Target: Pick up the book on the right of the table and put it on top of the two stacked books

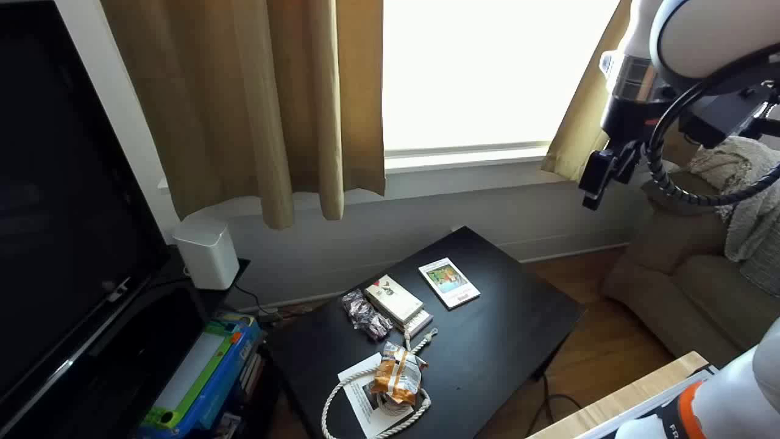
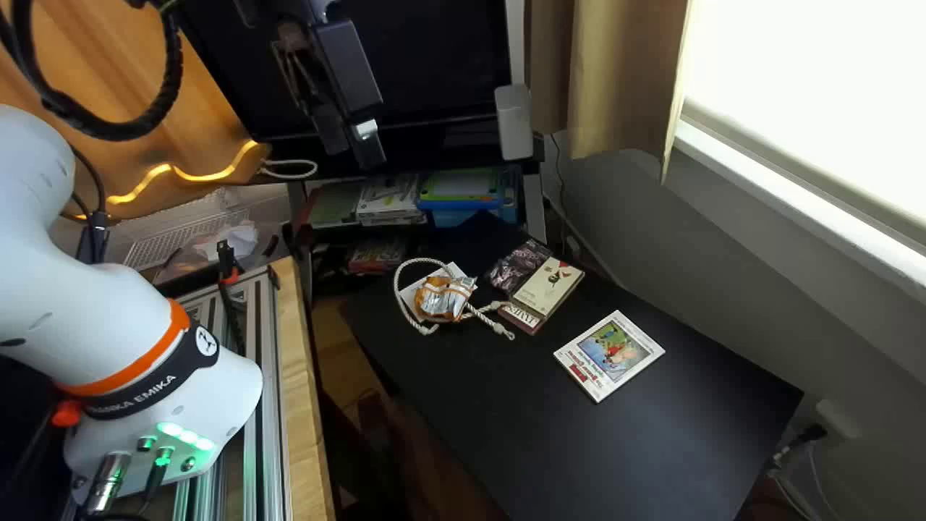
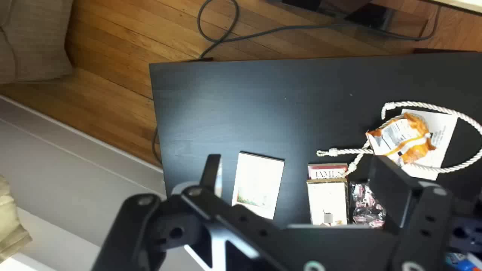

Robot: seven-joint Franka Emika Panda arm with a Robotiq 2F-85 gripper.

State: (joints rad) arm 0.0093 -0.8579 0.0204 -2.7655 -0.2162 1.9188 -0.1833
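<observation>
One white arm (image 2: 101, 318) stood on a wood-edged bench (image 2: 300, 405), across a gap from the surface (image 3: 226, 101), a black rectangle with one long edge facing the bench, the other facing the wall (image 1: 445, 210), and its short edges toward the sofa (image 1: 676, 271) and the television (image 1: 61, 183). Part of the arm ran outside both exterior views; its wrist hung high above the level of the surface, turned so the claw (image 3: 296, 161) pointed down, with a black cable (image 1: 719, 199) looped beside it. The claw was spread wide in the wrist view, its two fingers (image 3: 211, 173) well apart. A white rope (image 3: 354, 151) curved near the television-side short edge, one end pointing toward the sofa side. The book (image 1: 450, 283), white-bordered around a colourful picture, lay flat near the wall-side long edge, between the sofa-side short edge and the two stacked books (image 1: 395, 299). A printed white sheet (image 3: 446, 131) lay near the television-side short edge, partly under the rope. The stacked pair showed a cream cover uppermost, the lower volume jutting toward the bench-side long edge. An orange and silver packet (image 1: 397, 373) sat on the sheet and rope. A crinkled dark-and-pink package (image 1: 367, 316) lay just beside the pair.
</observation>
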